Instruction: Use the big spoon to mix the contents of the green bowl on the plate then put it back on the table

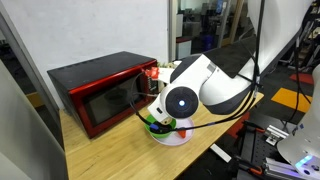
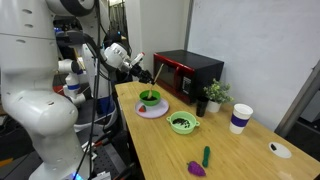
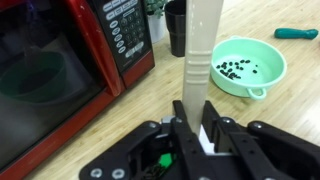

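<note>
In the wrist view my gripper (image 3: 195,115) is shut on the big spoon (image 3: 200,55), whose pale handle runs straight up between the fingers. A sliver of the green bowl (image 3: 160,160) shows below the jaws, and its contents are hidden by the gripper. In an exterior view the green bowl (image 2: 150,97) stands on the white plate (image 2: 153,111) near the table's end, with the gripper (image 2: 146,74) just above it. In an exterior view the arm covers part of the bowl (image 1: 157,124) and plate (image 1: 175,138).
A red microwave (image 2: 190,72) stands at the back of the table (image 2: 235,150), with a black cup (image 3: 176,25) and a small plant (image 2: 213,95) beside it. A pale lime bowl (image 3: 248,65) holds dark bits. A white cup (image 2: 240,118) and small green (image 2: 206,155) and purple (image 2: 196,168) items lie farther along.
</note>
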Controlling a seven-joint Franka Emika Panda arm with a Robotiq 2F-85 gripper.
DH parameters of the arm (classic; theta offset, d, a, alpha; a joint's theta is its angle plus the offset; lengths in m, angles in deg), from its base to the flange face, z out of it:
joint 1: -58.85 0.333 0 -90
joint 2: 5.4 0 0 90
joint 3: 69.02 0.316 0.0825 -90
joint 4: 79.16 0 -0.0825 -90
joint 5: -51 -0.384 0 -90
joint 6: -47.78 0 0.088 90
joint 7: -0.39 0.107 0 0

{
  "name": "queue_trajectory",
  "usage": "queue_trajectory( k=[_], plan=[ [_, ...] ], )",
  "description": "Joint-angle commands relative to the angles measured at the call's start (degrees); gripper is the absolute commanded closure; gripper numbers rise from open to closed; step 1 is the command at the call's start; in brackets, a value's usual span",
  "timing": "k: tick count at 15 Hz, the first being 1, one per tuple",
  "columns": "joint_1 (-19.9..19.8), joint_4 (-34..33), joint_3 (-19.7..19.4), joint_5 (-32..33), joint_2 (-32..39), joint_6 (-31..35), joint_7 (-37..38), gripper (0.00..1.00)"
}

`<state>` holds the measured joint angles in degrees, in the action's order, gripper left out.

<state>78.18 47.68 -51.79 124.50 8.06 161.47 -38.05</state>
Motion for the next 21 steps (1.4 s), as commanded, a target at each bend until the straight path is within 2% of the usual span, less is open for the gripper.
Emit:
queue_trajectory(
  k=[1, 14, 21],
  plan=[
    [0.71, -0.69, 0.87, 2.33, 1.92, -2.40, 3.35, 0.94],
    [2.74, -1.57, 1.47, 8.68, 6.94, -5.96, 9.53, 0.94],
    [2.90, -2.83, 1.20, 12.33, 9.73, -6.75, 10.22, 0.94]
  ],
)
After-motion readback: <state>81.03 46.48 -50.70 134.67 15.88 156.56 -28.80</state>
